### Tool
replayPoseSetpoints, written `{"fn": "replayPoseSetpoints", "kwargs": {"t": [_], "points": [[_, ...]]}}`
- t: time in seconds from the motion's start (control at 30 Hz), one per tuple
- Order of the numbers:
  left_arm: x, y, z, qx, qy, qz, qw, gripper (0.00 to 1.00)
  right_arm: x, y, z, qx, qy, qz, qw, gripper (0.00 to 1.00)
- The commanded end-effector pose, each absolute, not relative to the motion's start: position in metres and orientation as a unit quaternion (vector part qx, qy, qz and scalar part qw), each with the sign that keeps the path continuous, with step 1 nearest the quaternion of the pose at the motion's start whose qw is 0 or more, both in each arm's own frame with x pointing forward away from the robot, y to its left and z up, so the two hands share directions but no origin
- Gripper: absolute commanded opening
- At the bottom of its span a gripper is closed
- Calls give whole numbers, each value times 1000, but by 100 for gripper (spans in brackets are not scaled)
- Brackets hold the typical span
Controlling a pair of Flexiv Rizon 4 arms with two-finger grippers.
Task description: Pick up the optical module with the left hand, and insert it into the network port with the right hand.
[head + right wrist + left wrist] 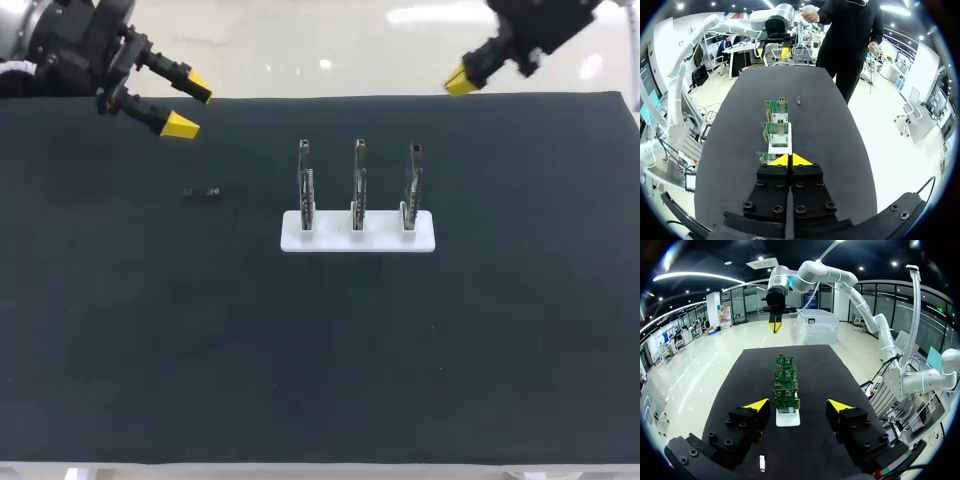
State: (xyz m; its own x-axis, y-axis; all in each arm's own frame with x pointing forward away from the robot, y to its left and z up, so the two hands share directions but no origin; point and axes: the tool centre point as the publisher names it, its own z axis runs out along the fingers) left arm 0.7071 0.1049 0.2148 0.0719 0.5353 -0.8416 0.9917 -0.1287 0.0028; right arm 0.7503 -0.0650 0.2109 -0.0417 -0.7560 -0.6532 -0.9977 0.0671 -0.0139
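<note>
The bench (pixel 500 350) is plain matt black. On it the stand (pixel 330 241) is white, and the three circuit boards (pixel 359 185) set in the stand are green with silvery metal parts. Well apart from the stand, the small optical module (pixel 202 192) is dark grey with paler ends. The left end effector (pixel 190 107) and the right end effector (pixel 459 82) are black with bright yellow tips.

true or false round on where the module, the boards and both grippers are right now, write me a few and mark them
The left gripper is open and holds nothing. True.
The optical module sits in the right gripper. False: it lies on the black table, apart from both grippers.
Three circuit boards stand upright in the white holder. True.
The right gripper's fingers are spread wide. False: they are shut on nothing.
</note>
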Motion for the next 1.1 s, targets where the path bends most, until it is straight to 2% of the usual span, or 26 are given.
{"fn": "replayPoseSetpoints", "kwargs": {"t": [0.03,0.17,0.2,0.23,1.1], "points": [[707,104,215,660,580,-359,316,100,748,-87,215,-645,676,241,262,0],[707,104,215,660,580,-359,316,100,749,-95,215,-652,670,241,262,0],[707,104,215,660,580,-359,316,100,750,-95,216,-652,669,242,262,90],[707,104,215,660,580,-359,316,100,750,-95,216,-652,669,242,262,100],[707,104,215,660,580,-359,316,100,750,-95,216,-652,669,242,262,100]]}}
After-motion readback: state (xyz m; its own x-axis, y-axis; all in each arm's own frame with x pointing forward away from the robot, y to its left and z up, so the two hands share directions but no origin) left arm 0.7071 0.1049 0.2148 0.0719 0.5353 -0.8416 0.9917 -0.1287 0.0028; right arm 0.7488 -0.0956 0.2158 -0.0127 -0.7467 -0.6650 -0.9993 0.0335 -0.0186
